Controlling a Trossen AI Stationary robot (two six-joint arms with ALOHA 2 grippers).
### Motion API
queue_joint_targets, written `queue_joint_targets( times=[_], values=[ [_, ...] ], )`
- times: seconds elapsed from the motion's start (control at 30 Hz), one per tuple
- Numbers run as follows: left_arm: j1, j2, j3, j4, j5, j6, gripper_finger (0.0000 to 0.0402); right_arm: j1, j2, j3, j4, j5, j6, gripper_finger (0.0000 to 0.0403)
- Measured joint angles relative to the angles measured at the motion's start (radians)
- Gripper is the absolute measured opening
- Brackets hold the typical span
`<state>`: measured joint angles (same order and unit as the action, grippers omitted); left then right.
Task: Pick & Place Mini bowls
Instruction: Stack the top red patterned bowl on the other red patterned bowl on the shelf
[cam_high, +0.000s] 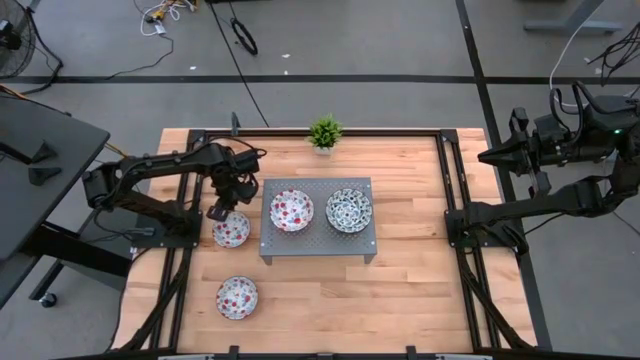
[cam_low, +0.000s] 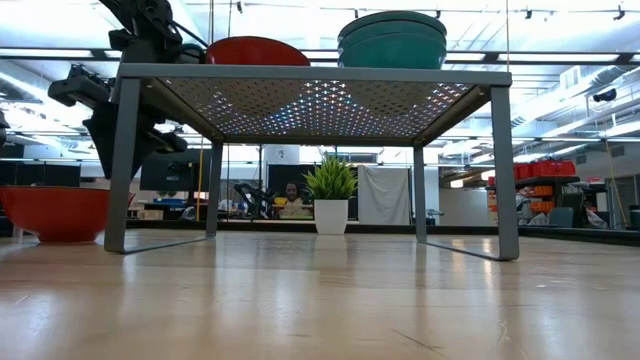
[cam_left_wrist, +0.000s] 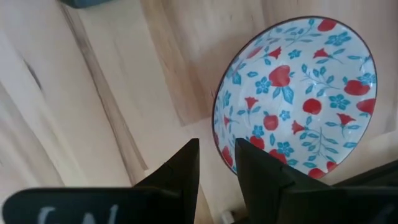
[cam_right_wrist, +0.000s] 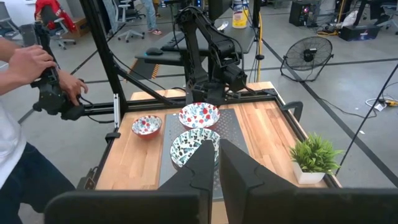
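Note:
A mini bowl with red and blue flowers (cam_high: 231, 230) (cam_left_wrist: 298, 93) sits on the wooden table just left of a grey perforated rack (cam_high: 318, 248). My left gripper (cam_high: 218, 211) (cam_left_wrist: 216, 171) points down at this bowl's far-left rim, open. One finger hangs outside the rim (cam_left_wrist: 219, 134) and the other over the inside; I cannot tell whether either touches it. On the rack stand a red-flowered bowl (cam_high: 291, 210) and a dark-patterned bowl (cam_high: 348, 210). Another red-flowered bowl (cam_high: 237, 297) rests nearer the table's front edge. My right gripper (cam_high: 485, 157) (cam_right_wrist: 217, 163) waits raised beyond the table's right edge, shut, holding nothing.
A small green potted plant (cam_high: 324, 132) stands at the far edge, behind the rack. Black frame rails run along the left and right sides of the table. A person (cam_right_wrist: 18, 93) stands beyond the front edge holding a dark device. Bare wood lies in front of the rack.

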<state>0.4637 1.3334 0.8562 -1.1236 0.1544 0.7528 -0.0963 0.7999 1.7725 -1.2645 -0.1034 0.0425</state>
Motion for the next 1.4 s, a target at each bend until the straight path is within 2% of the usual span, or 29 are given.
queue_joint_targets(
  times=[0.43,0.67,1.4],
  values=[
    [0.004,0.001,-0.062,0.015,0.001,-0.035,0.0108,0.0,0.0,0.0,0.0,0.0,0.0,0.0029],
    [0.01,0.001,-0.105,0.027,0.043,-0.066,0.0108,0.0,0.0,0.0,0.0,0.0,0.0,0.0029],
    [0.018,0.001,-0.111,0.063,0.042,-0.14,0.0108,0.0,0.0,0.0,0.0,0.0,0.0,0.0029]
  ],
)
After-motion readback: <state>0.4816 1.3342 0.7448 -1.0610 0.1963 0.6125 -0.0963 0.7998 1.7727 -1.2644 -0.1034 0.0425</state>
